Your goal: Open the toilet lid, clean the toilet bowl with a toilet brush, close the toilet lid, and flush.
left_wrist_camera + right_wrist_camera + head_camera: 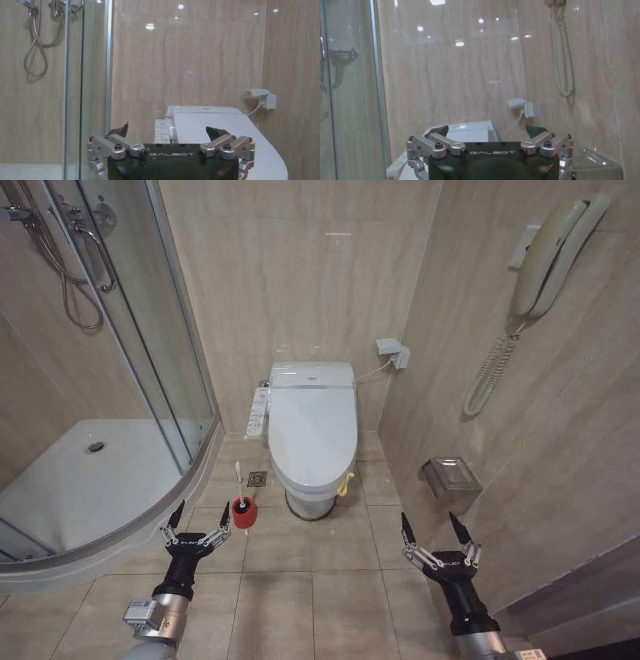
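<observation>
Nearest the camera, the left end effector (198, 523) and the right end effector (436, 532) both hang over the floor tiles with fingers spread, gripping nothing. Just ahead of the left one, the toilet brush (239, 486) stands in its red holder cup (243, 512). Farther ahead, between the two end effectors, the toilet lid (312, 427) lies shut, covering the toilet bowl. By my judgement nothing is done yet: opening, scrubbing, closing and flushing all remain.

The toilet lid (313, 426) lies shut ahead, between both hands; the toilet brush (240, 492) stands just beyond the left hand (197, 520).
</observation>
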Robot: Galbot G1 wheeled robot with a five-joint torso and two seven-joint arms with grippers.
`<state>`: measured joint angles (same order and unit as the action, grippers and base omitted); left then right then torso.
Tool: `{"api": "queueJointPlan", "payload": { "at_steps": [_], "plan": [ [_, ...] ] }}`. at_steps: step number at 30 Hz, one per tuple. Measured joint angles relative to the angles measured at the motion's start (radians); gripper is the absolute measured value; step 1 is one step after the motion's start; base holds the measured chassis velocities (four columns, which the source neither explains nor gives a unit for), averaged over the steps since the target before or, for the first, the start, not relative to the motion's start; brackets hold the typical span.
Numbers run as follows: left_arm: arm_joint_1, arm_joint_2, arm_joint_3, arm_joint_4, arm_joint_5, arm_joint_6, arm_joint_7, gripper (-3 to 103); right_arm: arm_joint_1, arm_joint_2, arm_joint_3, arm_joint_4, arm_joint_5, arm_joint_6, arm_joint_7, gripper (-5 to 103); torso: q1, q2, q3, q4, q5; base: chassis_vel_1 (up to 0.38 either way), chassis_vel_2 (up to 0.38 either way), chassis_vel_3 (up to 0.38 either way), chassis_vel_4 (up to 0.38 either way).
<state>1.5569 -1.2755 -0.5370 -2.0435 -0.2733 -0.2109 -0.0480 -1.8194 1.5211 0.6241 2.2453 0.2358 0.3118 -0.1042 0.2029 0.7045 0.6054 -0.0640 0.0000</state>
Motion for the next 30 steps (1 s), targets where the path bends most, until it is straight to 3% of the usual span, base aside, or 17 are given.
{"api": "queueJointPlan", "payload": {
  "at_steps": [15, 30],
  "plan": [
    [0.000, 0.000, 0.000, 0.000, 0.000, 0.000, 0.000, 100, 0.011, 0.005, 0.003, -0.009, 0.016, 0.052, -0.021, 100, 0.000, 0.000, 0.000, 0.0000, 0.0000, 0.000, 0.000, 0.000, 0.000],
    [0.000, 0.000, 0.000, 0.000, 0.000, 0.000, 0.000, 100, 0.038, -0.003, -0.003, -0.021, 0.000, 0.027, -0.022, 100, 0.000, 0.000, 0.000, 0.0000, 0.0001, 0.000, 0.000, 0.000, 0.000]
  ]
}}
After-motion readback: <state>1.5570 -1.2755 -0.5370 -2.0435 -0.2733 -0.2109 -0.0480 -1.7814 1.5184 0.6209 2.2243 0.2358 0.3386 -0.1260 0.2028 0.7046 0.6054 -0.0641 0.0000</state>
